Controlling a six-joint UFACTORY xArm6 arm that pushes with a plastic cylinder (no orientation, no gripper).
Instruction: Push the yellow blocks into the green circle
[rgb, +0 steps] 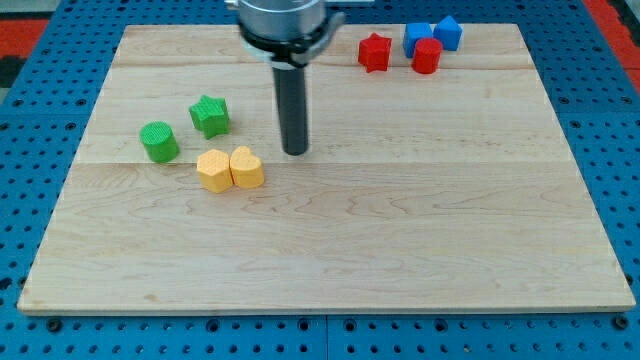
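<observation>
Two yellow blocks lie side by side, touching, left of the board's middle: a yellow hexagon (213, 170) on the left and a yellow heart-shaped block (247, 167) on the right. A green cylinder (159, 141) stands to their upper left, a short gap away from the hexagon. A green star block (210, 116) stands above the yellow pair. My tip (295, 151) rests on the board just to the upper right of the yellow heart, a small gap away from it.
At the view's top right, a red star block (374, 52), a red cylinder (427, 56) and two blue blocks (418, 37) (448, 32) are clustered. The wooden board (400, 230) lies on a blue pegboard (620, 130).
</observation>
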